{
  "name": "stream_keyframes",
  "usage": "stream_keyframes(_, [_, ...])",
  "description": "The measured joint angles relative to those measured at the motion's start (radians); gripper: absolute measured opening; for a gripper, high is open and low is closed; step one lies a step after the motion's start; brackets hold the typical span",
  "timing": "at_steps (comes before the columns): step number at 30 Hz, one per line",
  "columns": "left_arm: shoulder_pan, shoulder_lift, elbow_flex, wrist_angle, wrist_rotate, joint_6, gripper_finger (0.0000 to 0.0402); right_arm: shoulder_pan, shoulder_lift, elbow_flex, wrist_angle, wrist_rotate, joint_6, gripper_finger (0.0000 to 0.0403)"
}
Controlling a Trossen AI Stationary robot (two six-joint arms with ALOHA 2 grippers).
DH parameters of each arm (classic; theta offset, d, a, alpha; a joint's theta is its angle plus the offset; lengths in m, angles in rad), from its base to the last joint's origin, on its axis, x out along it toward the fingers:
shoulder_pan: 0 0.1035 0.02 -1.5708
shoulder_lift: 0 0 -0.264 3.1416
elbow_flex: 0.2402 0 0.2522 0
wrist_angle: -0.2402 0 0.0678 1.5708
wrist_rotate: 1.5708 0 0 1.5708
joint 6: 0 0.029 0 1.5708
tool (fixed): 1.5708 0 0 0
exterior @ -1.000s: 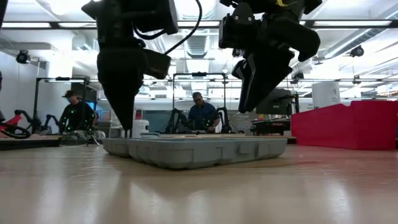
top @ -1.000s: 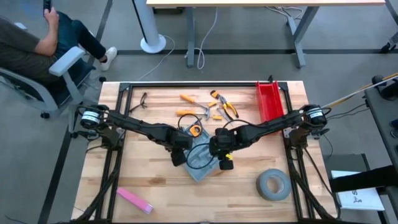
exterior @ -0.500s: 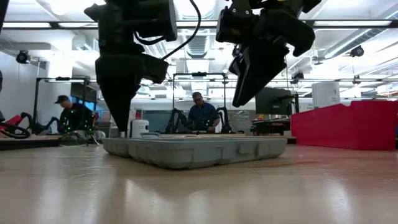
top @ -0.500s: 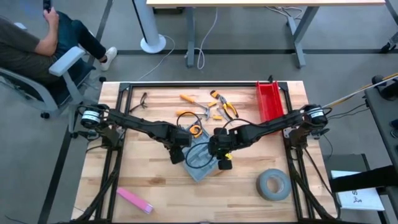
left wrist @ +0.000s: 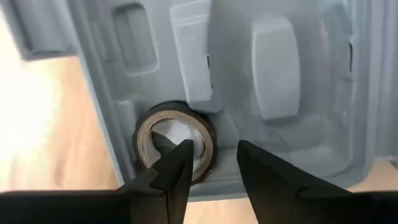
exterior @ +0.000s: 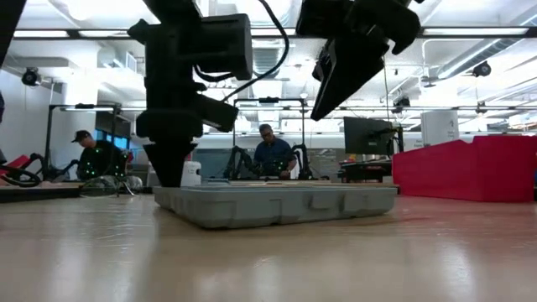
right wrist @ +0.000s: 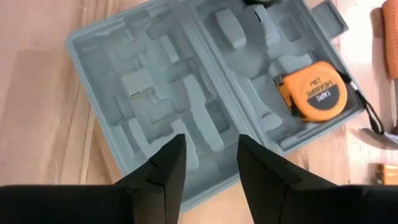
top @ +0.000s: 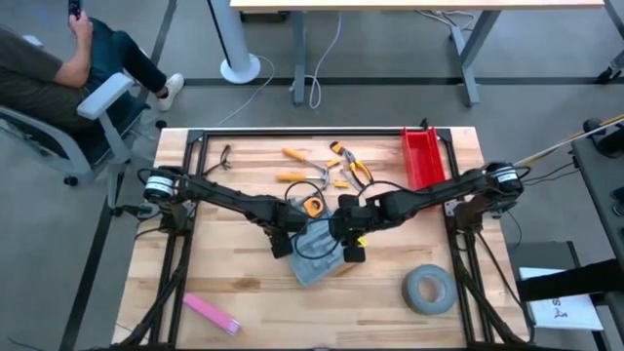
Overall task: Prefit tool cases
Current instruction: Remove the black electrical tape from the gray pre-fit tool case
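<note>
Blue-grey tool case point(top: 314, 252) lying open, one orange tape measure point(right wrist: 313, 92) inside, both pincers apart, left pincer point(left wrist: 211, 163), right pincer point(right wrist: 210, 163).

My two arms are dark, near-black, each built of slim jointed links running from a base at the table's side edge. Each base carries a round silver-and-black motor housing — my left arm point(top: 219, 198) on one side, my right arm point(top: 429, 198) on the other. Thin black cables loop along the wrists. My left gripper point(left wrist: 208, 171) ends in two matte black, wedge-shaped fingers tapering to blunt tips; my right gripper point(right wrist: 208, 165) has the same pair. A boxy black camera block sits on each wrist.
</note>
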Motion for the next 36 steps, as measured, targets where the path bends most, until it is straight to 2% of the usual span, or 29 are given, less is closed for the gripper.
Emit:
stream_keyframes(8, [0.0, 0.004, -0.009, -0.003, -0.06, 0.024, 0.0111, 0.003, -0.007, 0.0, 0.0, 0.0, 0.006, 0.0116])
stream_keyframes(17, [0.0, 0.005, -0.013, -0.015, -0.049, 0.096, 0.0014, 0.01, -0.007, 0.0, 0.0, 0.0, 0.008, 0.0103])
stream_keyframes(30, [-0.006, -0.035, 0.058, -0.099, 0.014, 0.106, 0.0002, 0.009, -0.007, -0.004, 0.004, 0.0, 0.059, 0.0119])
stream_keyframes(36, [-0.021, -0.046, 0.119, -0.153, 0.004, 0.1, 0.0002, 0.004, -0.007, -0.081, 0.052, 0.0, 0.067, 0.011])
